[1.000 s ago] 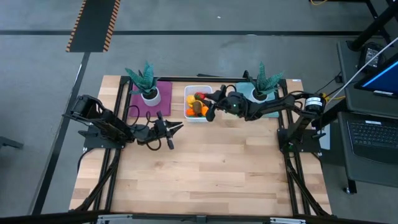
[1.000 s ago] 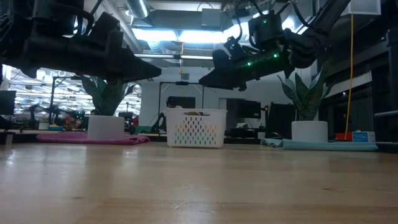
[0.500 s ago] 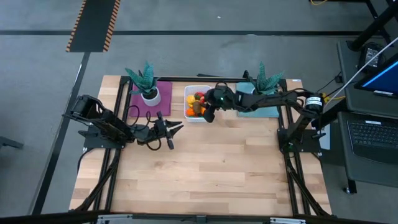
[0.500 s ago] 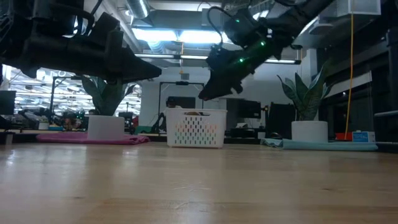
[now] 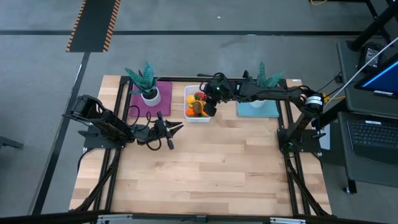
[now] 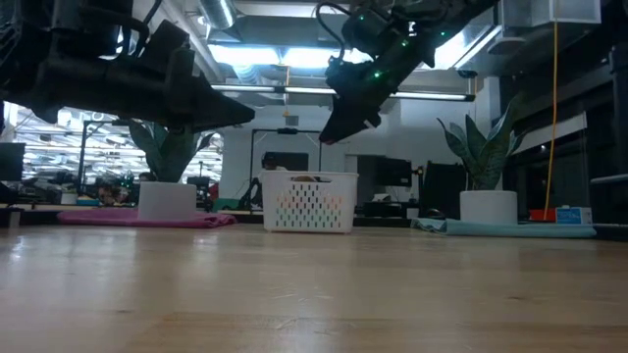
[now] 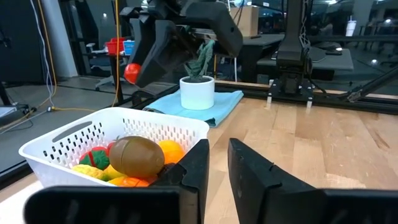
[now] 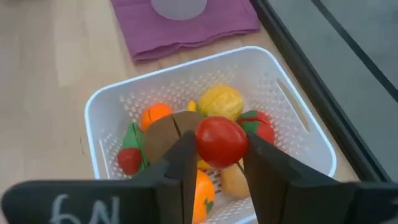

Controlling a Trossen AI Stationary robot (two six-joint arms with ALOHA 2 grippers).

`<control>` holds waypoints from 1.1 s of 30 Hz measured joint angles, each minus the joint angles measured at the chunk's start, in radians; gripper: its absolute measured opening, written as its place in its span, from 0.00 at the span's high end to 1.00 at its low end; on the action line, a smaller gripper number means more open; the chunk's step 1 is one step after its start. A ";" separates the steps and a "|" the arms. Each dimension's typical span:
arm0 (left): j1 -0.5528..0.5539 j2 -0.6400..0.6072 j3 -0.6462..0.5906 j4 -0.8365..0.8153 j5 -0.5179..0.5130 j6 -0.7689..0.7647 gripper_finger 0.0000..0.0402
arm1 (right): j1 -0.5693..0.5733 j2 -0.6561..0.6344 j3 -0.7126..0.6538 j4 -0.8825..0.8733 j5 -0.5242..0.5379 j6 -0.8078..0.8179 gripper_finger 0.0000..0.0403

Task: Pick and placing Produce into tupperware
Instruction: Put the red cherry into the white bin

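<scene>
- Between the right gripper's [image 8: 214, 163] two dark fingers sits a round red fruit [image 8: 221, 140], pinched firmly and hanging directly over the tupperware [image 8: 298, 134], which looks more like a perforated white basket.
- Inside the tub lie a yellow lemon [image 8: 219, 101], an orange [image 8: 155, 114], a brown piece [image 8: 168, 132], a strawberry [image 8: 129, 160] and other produce heaped together.
- From overhead, the tub [image 5: 188, 93] stands at about twelve o'clock on the table [image 5: 205, 174], with a purple mat [image 5: 163, 93] at its nine o'clock and a teal mat [image 5: 258, 110] at its three o'clock, each carrying a spiky potted plant.
- A second ago the right gripper [image 5: 210, 107] was already at the tub's right edge; it has since turned but hardly shifted, at the same height, its grasp unchanged. That puts the fruit where it needs to be, so I judge the release is the next step.
- At eight o'clock from the tub, the left gripper [image 5: 176, 128] waits where it was, fingers nearly together with a thin gap, nothing between them.
- Writing: white marks resembling "6N" show on the right gripper's body in its wrist view; nothing else is readable.
</scene>
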 joint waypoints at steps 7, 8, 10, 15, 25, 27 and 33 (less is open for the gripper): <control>0.000 0.000 0.000 0.000 0.000 -0.001 0.91 | -0.002 0.000 0.000 0.010 -0.001 -0.003 0.73; 0.000 0.000 0.000 0.000 0.000 -0.001 0.92 | -0.002 0.006 0.000 0.022 0.000 -0.003 0.73; 0.000 0.000 0.000 0.000 0.000 -0.001 0.93 | -0.002 0.025 0.000 0.049 0.000 -0.003 0.73; -0.005 0.000 0.000 -0.005 0.005 -0.001 0.96 | -0.006 0.110 0.000 0.119 -0.001 -0.015 0.73; -0.023 0.000 0.000 -0.054 0.007 -0.001 1.00 | -0.034 0.182 -0.001 0.150 0.000 -0.006 0.70; -0.023 0.000 0.000 -0.054 0.007 -0.001 0.99 | -0.035 0.182 -0.001 0.157 -0.001 -0.006 0.69; -0.023 0.000 0.000 -0.053 0.006 -0.001 0.95 | -0.036 0.182 -0.001 0.163 0.000 -0.007 0.67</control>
